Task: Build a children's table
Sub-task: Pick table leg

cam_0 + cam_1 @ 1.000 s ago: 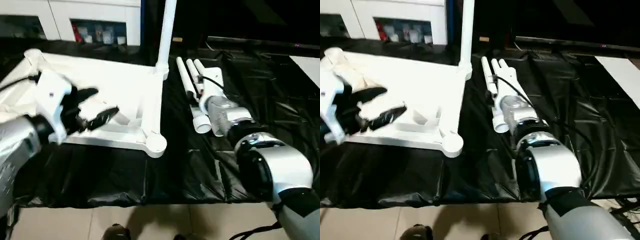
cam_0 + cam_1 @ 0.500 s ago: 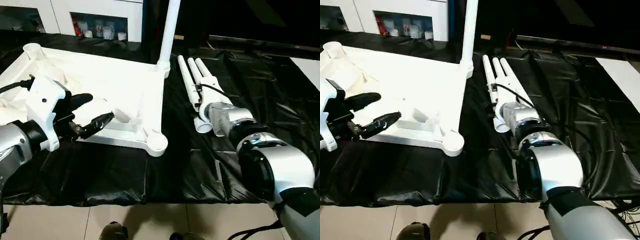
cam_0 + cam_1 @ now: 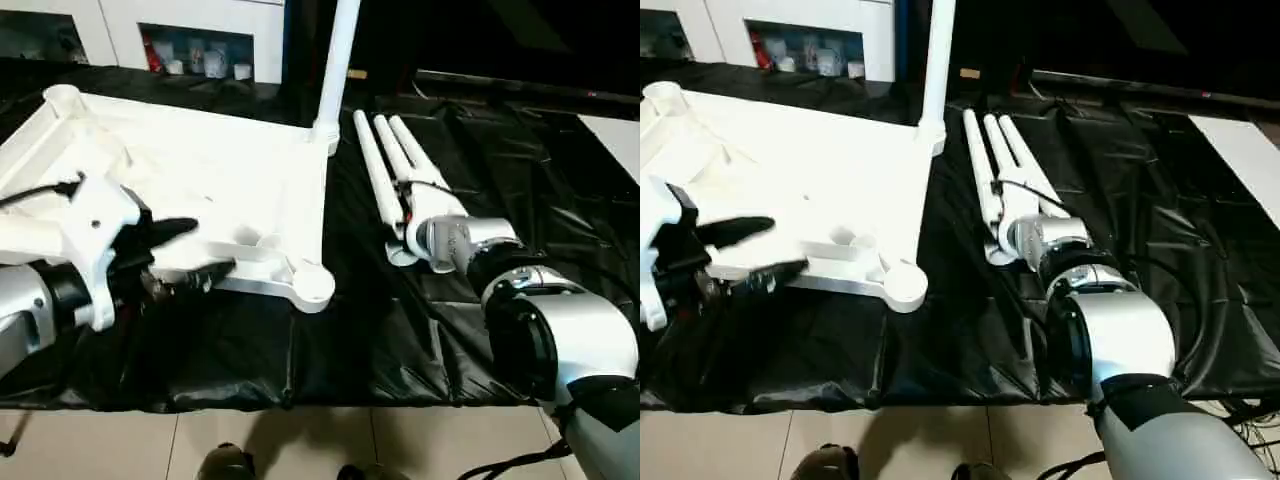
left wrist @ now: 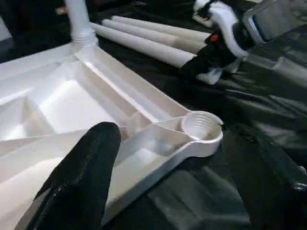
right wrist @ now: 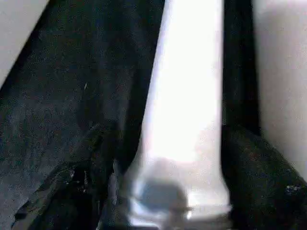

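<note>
- The tabletop [image 3: 200,190] lies upside down on the black-covered table [image 3: 560,190], ribs up, taking up its left half, with a wide strip of black sheet between its near edge and the table's front edge.
- One leg [image 3: 335,60] already stands upright in the far-right corner socket; the near-right socket [image 4: 201,125] is empty and open.
- Three loose legs [image 3: 385,165] lie side by side on the black sheet just right of the tabletop, flared ends toward the front.
- The left gripper [image 3: 185,255] hovers at the tabletop's near edge, its fingers [image 4: 81,177] spread wide and holding nothing.
- The right gripper [image 5: 168,191] sits at the flared end of one loose leg, a finger on each side; I cannot tell whether it has clamped.
- The legs look light, stiff and smooth, so they may roll or slip; a hold just above the flare seems safest.
- The tabletop looks rigid but broad; its rim or a rib offers the best purchase.
</note>
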Motion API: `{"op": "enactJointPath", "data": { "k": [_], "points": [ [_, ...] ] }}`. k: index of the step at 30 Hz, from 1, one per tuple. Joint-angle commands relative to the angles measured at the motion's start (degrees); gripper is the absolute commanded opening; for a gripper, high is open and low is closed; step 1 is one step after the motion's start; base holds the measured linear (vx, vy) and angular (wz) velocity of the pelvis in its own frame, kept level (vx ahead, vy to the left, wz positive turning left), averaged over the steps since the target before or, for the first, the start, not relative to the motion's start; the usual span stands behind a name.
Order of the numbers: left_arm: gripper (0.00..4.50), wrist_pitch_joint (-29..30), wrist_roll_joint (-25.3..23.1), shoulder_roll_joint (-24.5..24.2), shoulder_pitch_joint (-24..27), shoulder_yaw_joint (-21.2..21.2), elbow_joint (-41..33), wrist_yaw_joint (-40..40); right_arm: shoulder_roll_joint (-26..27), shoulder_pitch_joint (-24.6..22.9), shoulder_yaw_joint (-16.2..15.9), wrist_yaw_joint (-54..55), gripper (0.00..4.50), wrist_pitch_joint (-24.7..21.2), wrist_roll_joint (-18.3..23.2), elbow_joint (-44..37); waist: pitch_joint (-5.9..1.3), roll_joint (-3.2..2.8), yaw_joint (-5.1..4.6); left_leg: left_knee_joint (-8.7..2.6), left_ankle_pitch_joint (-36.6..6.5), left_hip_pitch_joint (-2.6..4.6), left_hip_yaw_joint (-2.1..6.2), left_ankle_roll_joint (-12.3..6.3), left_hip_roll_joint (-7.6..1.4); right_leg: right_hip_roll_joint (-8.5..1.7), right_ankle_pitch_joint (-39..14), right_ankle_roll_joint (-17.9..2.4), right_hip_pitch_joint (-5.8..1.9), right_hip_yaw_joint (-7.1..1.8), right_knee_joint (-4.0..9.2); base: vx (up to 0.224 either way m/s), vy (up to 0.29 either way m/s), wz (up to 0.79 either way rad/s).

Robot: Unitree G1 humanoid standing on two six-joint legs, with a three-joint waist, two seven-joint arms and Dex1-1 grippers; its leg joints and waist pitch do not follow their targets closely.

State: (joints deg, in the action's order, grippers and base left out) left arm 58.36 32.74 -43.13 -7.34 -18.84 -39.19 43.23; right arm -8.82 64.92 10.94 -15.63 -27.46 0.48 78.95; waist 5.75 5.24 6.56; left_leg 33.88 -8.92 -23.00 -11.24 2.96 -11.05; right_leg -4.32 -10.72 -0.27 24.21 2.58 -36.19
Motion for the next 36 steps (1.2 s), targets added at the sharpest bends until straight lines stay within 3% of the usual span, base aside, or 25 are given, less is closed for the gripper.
{"op": "enactJointPath", "data": {
  "k": [1,6,11,19,20,21,22,23,24,25,26,27,29,32,33,34,35,36],
  "points": [
    [3.83,0.9,1.1,-0.6,0.1,-0.2,-1.4,0.6,-1.4,-0.4,0.4,-0.6,3.60,-1.4,0.1,0.2,-3.74,-1.26,0.09,-4.44,-14.9,1.89,0.95,5.17,-1.69,-3.05,-9.9,-8.8,-2.01,-2.27,3.34,0.000,0.000,0.00],
    [3.89,1.3,2.5,-1.2,0.2,0.2,-2.0,0.8,-1.9,-1.3,0.0,-1.6,3.05,-2.7,-0.8,0.3,-3.88,-1.07,0.12,-4.36,-14.1,1.81,0.92,5.52,-1.69,-3.11,-9.2,-8.7,-2.17,-2.28,3.26,0.000,0.000,0.00],
    [3.89,0.9,2.7,-1.7,0.4,0.1,-1.7,0.4,-2.1,-1.7,0.0,-2.2,2.80,-3.3,-1.1,0.1,-4.02,-1.03,0.16,-4.29,-13.2,1.81,0.92,5.53,-1.68,-3.09,-8.4,-8.7,-2.26,-2.24,3.14,0.000,0.000,0.00],
    [3.89,-0.4,2.4,-1.6,-0.2,1.1,-0.3,-0.2,-1.9,-1.8,2.0,-2.5,2.73,-2.9,0.7,-0.2,-4.47,-0.94,0.22,-4.21,-13.7,1.99,0.92,6.17,-1.71,-3.13,-8.2,-8.8,-2.38,-2.17,3.09,0.000,0.000,0.00],
    [3.89,-0.7,2.3,-1.4,-0.5,1.4,0.0,-0.3,-1.8,-1.6,2.5,-2.3,2.73,-2.6,1.1,-0.3,-4.92,-0.77,0.27,-4.06,-13.2,2.11,0.89,6.15,-1.74,-3.20,-7.8,-9.0,-2.55,-2.12,2.93,0.000,0.000,0.00],
    [3.89,-0.8,2.2,-1.3,-0.6,1.5,0.2,-0.4,-1.8,-1.6,2.7,-2.1,2.73,-2.5,1.3,-0.4,-4.89,-0.80,0.27,-4.04,-13.0,2.05,0.86,6.13,-1.72,-3.16,-7.5,-9.0,-2.53,-2.14,2.94,0.000,0.000,0.00],
    [3.89,-2.1,1.6,-0.1,-1.4,2.5,1.7,-1.2,-1.6,-1.2,4.5,-0.7,2.73,-0.7,3.0,-0.7,-5.50,-1.05,0.31,-3.81,-12.0,2.25,0.80,6.24,-1.76,-3.21,-6.2,-9.3,-2.66,-2.08,2.67,0.000,0.000,0.00],
    [3.89,-2.1,1.6,-0.1,-1.4,2.5,1.7,-1.2,-1.6,-1.2,4.5,-0.7,2.73,-0.7,3.0,-0.7,-5.45,-0.99,0.24,-3.81,-11.9,2.19,0.73,6.28,-1.70,-3.10,-5.7,-9.4,-2.57,-2.07,2.69,0.000,0.000,0.00],
    [3.89,-4.3,-0.5,1.4,-2.2,4.1,3.4,-3.2,-1.3,-0.5,6.7,-0.5,2.73,2.4,5.2,-1.3,-5.55,-1.13,0.23,-3.73,-11.8,2.10,0.75,6.47,-1.67,-3.00,-4.9,-9.6,-2.64,-2.04,2.52,0.000,0.000,0.00],
    [4.17,-4.3,-0.5,1.4,-2.2,4.1,3.4,-3.2,-1.3,-0.5,6.7,-0.5,2.73,2.4,5.2,-1.3,-5.47,-0.92,0.23,-3.72,-12.8,2.07,0.72,6.47,-1.73,-3.10,-5.6,-9.3,-2.56,-2.12,2.67,0.000,0.000,0.00],
    [4.23,-5.3,-1.9,2.5,-3.0,4.9,4.8,-4.9,-1.1,-0.1,7.8,-0.4,2.73,3.5,6.3,-1.6,-5.47,-1.38,0.18,-3.76,-14.1,2.12,0.79,6.73,-1.73,-3.07,-6.5,-9.1,-2.49,-2.11,2.76,0.000,0.000,0.00],
    [4.23,-6.6,-3.5,3.7,-4.0,5.9,6.5,-6.8,-0.9,0.3,8.6,-0.5,2.73,4.6,7.0,-1.9,-5.44,-1.21,0.12,-3.72,-14.6,2.01,0.85,6.78,-1.72,-3.11,-7.2,-9.1,-2.54,-2.13,2.75,0.000,0.000,0.00],
    [4.29,-8.3,-5.7,6.1,-6.0,7.8,9.4,-9.5,-0.6,0.8,9.6,-0.2,2.72,6.3,7.8,-2.4,-5.41,-2.20,-0.06,-3.69,-17.8,2.41,0.94,7.25,-1.70,-3.00,-10.0,-8.6,-2.11,-2.14,3.13,0.000,0.000,0.00],
    [4.50,-9.0,-6.7,8.3,-7.7,9.5,11.2,-11.3,-0.5,1.1,10.4,0.3,2.72,7.8,8.6,-3.0,-5.45,-1.99,-0.05,-3.66,-19.7,2.27,1.26,7.32,-1.75,-3.25,-12.8,-8.8,-2.25,-2.02,3.16,0.000,0.000,0.00],
    [4.50,-10.2,-7.5,9.5,-8.5,10.8,12.5,-12.1,-0.3,1.2,11.2,0.1,2.72,8.4,9.5,-3.3,-5.44,-3.44,0.04,-3.59,-20.2,2.37,1.45,7.72,-1.72,-3.29,-12.6,-8.9,-2.11,-2.03,2.97,0.000,0.000,0.00],
    [4.50,-10.2,-7.5,9.5,-8.5,10.8,12.5,-12.1,-0.3,1.2,11.2,0.1,2.72,8.4,9.5,-3.3,-5.34,-2.67,-0.21,-3.59,-21.4,2.44,1.36,7.52,-1.72,-3.04,-13.0,-8.9,-1.96,-1.93,3.34,0.000,0.000,0.00],
    [4.50,-10.7,-8.1,10.6,-9.3,11.8,13.6,-12.9,-0.2,1.1,11.6,0.2,2.70,9.0,10.0,-3.7,-5.52,-2.49,-0.15,-3.57,-21.2,2.37,1.43,7.38,-1.69,-3.08,-13.0,-9.0,-2.23,-1.87,3.22,0.000,0.000,0.00],
    [4.50,-10.8,-8.2,10.8,-9.5,12.0,13.8,-13.1,-0.2,1.1,11.7,0.2,2.70,9.1,10.1,-3.8,-5.59,-2.70,-0.19,-3.52,-20.2,2.22,1.35,7.01,-1.64,-3.05,-12.0,-9.2,-2.29,-1.95,3.15,0.000,0.000,0.00]
  ]
}}
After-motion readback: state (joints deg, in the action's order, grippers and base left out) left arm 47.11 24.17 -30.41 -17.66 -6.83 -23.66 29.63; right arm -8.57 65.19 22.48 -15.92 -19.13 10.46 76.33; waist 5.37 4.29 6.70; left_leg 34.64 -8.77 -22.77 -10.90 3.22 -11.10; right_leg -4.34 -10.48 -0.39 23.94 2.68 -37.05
